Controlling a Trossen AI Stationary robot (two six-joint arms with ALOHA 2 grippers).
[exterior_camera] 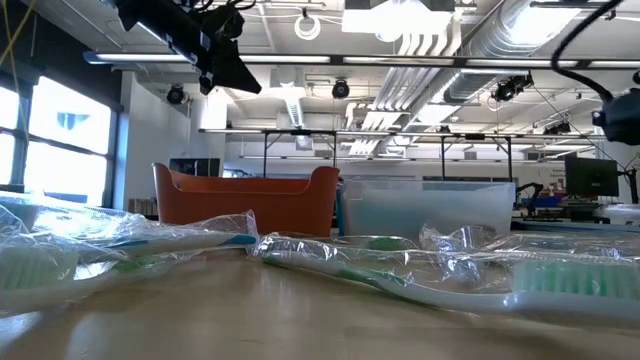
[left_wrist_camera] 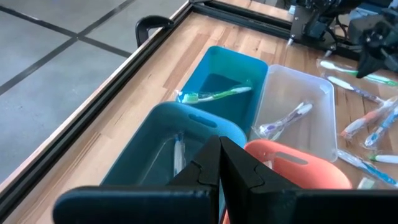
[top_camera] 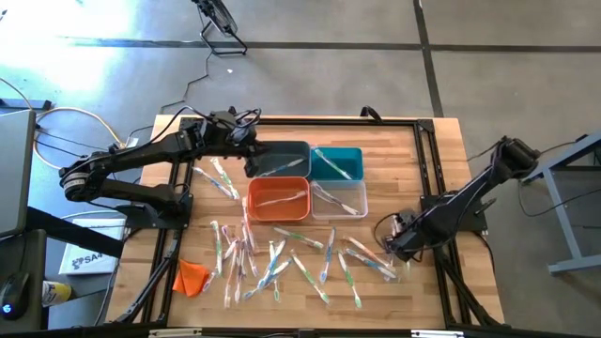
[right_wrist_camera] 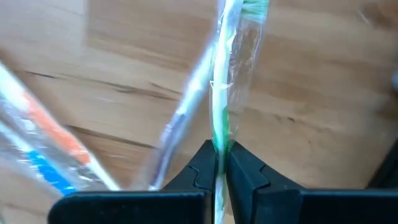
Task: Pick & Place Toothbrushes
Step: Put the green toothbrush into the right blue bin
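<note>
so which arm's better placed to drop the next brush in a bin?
Right. The right gripper is shut on a green-handled toothbrush low over the table's right side. The left gripper is shut and empty above the dark grey bin.

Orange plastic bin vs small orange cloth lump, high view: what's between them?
In the high view, wrapped toothbrushes lie scattered on bare wooden table between the orange plastic bin and the small orange cloth lump.

Four bins point(top_camera: 307, 181) sit clustered mid-desk point(top_camera: 441, 150); loose toothbrushes point(top_camera: 282, 263) lie scattered in front, some inside the bins.
</note>
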